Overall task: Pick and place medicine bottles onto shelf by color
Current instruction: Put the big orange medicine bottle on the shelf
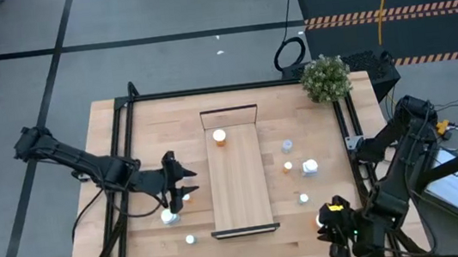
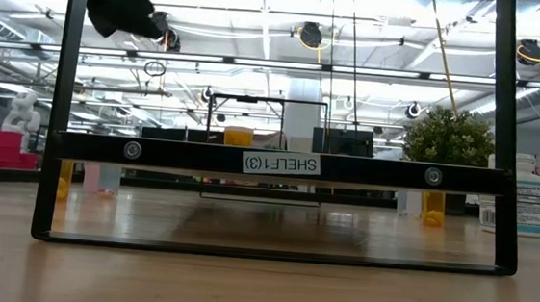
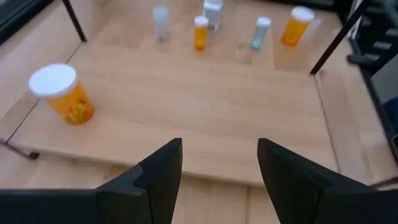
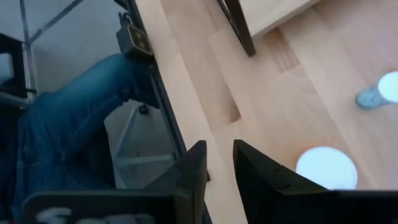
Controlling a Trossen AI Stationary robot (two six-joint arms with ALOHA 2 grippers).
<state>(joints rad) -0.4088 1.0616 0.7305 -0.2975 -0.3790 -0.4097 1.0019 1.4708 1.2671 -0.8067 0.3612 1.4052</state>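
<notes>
The light-wood shelf (image 1: 237, 179) lies in the middle of the table. One orange bottle with a white cap (image 1: 220, 136) stands on the shelf's far end and also shows in the left wrist view (image 3: 62, 93). My left gripper (image 1: 185, 184) hovers open and empty at the shelf's left edge (image 3: 186, 158), fingers pointing right. Several bottles (image 1: 170, 215) (image 1: 190, 238) stand left of the shelf. Several bottles (image 1: 310, 168) (image 3: 200, 31) stand right of it. My right gripper (image 1: 335, 224) is at the near right corner, its fingers (image 4: 219, 168) a narrow gap apart, empty, beside a white-capped bottle (image 4: 326, 168).
A potted plant (image 1: 325, 78) stands at the far right corner. Dark frame rails (image 1: 127, 149) run along the table's sides. The shelf's near end frame carries a label (image 2: 281, 163). A person's leg in jeans (image 4: 62, 130) shows beyond the table's near edge.
</notes>
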